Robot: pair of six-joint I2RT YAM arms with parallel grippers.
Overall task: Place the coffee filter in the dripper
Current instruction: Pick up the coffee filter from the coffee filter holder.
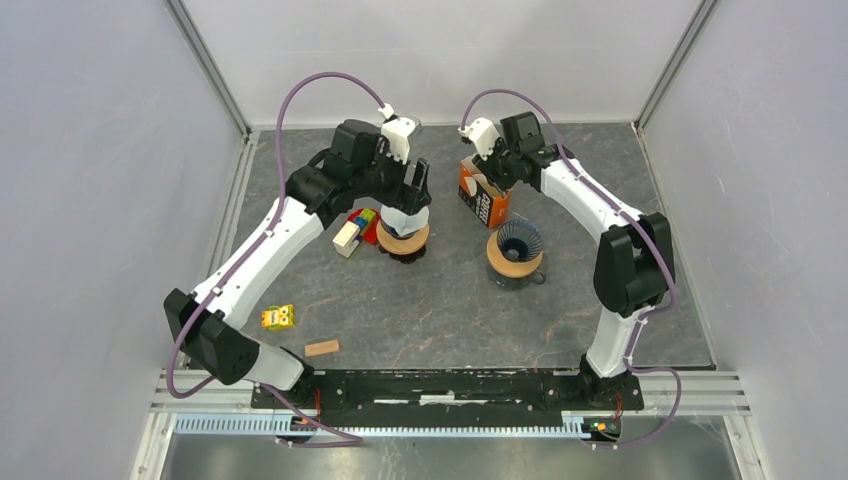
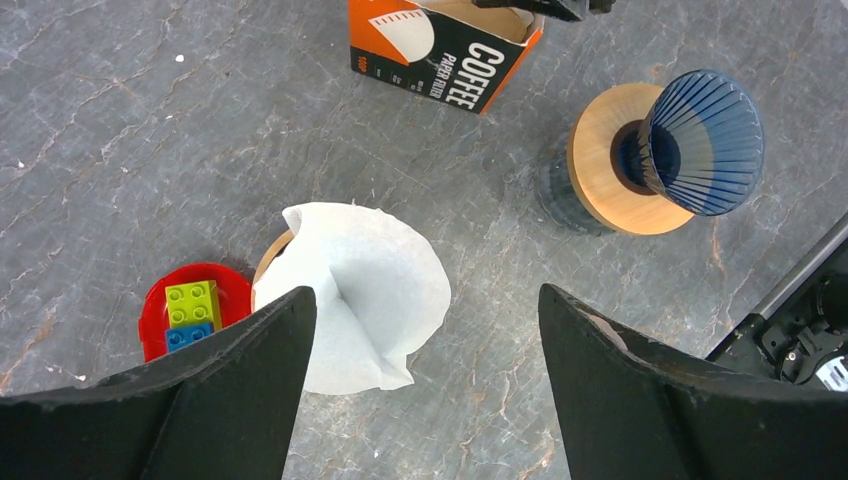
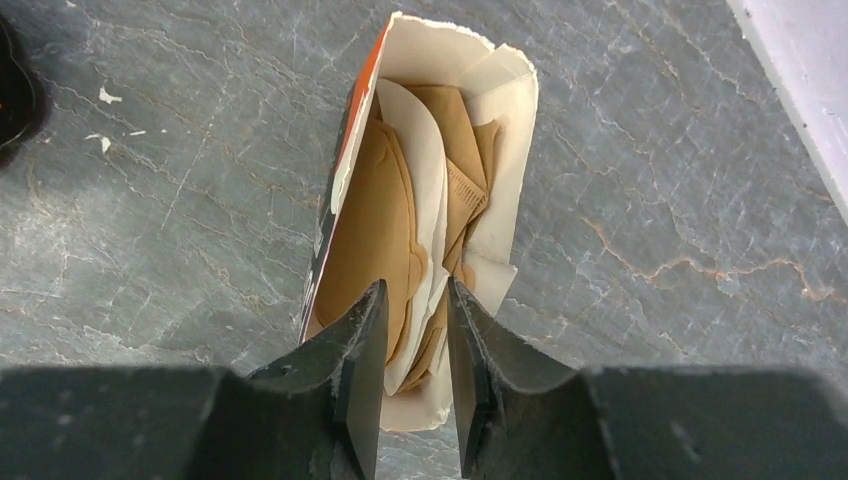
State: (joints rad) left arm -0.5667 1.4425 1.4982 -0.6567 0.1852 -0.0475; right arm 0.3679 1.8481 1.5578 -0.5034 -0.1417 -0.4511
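Note:
A white paper coffee filter (image 2: 350, 295) sits opened in a wooden-collared dripper (image 1: 403, 238), which it mostly hides. My left gripper (image 2: 425, 292) hangs open just above it, touching nothing; it also shows in the top view (image 1: 416, 190). A blue ribbed dripper (image 2: 700, 140) with a wooden collar stands empty on a glass server (image 1: 517, 252) to the right. My right gripper (image 3: 416, 285) is over the open orange filter box (image 3: 505, 150), its jaws a narrow gap apart with the edges of brown and white filters (image 3: 425, 200) between them.
A red lid with Lego bricks (image 2: 192, 305) and a pale wooden block (image 1: 347, 238) lie just left of the filtered dripper. A yellow toy (image 1: 278, 317) and a small wooden block (image 1: 321, 348) lie near the front left. Walls enclose the table.

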